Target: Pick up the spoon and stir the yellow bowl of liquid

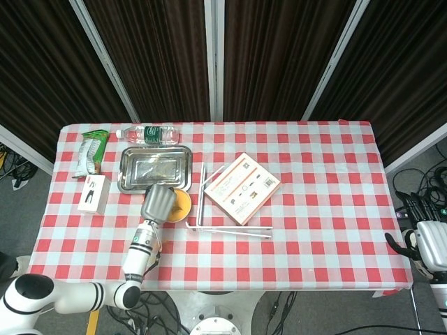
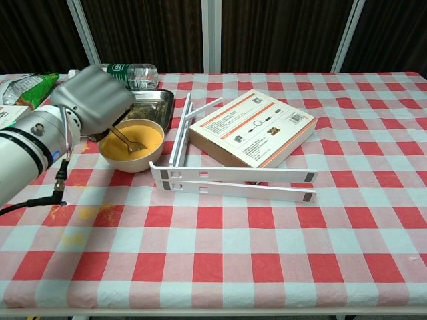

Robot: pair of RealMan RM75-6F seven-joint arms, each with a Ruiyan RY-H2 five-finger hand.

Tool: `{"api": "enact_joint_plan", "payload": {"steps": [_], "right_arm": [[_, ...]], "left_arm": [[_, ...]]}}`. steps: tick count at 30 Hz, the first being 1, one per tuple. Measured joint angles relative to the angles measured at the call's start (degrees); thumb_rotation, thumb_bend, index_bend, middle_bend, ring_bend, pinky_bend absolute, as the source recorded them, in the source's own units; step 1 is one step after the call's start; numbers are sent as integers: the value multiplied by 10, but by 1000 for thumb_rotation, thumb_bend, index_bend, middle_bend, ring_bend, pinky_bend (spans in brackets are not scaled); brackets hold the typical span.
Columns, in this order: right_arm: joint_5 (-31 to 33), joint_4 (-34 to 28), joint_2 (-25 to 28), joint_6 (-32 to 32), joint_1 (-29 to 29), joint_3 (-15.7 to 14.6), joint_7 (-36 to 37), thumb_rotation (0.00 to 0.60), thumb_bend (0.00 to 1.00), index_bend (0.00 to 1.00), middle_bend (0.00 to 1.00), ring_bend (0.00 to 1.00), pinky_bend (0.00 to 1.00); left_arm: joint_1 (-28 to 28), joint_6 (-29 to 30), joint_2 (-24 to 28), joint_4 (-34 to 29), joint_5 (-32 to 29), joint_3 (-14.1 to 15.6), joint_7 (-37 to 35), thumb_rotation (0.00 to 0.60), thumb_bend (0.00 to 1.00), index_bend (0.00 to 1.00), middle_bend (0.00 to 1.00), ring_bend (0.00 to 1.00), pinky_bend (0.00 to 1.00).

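The yellow bowl [image 2: 133, 157] of yellow liquid stands on the checked cloth at the left, just in front of the metal tray; in the head view the bowl [image 1: 180, 204] is partly covered by my hand. My left hand [image 2: 100, 100] [image 1: 158, 203] grips the spoon [image 2: 127, 141], whose tip dips into the liquid. The hand hovers over the bowl's near-left side. My right hand [image 1: 426, 243] hangs off the table's right edge, fingers apart, holding nothing.
A metal tray [image 2: 157, 100] lies behind the bowl, a water bottle [image 2: 130, 72] behind that. A white rack [image 2: 233, 180] and an orange-edged box [image 2: 253, 127] sit right of the bowl. A green snack bag [image 1: 92, 150] and small white box [image 1: 92, 193] lie far left.
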Motion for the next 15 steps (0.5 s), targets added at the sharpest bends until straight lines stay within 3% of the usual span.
{"api": "enact_joint_plan", "payload": {"steps": [15], "right_arm": [[1, 1, -1, 0, 1, 2, 0, 600, 217, 21, 99, 0, 71]], "left_arm": [[3, -72, 86, -83, -99, -75, -98, 600, 433, 688, 989, 929, 977]]}}
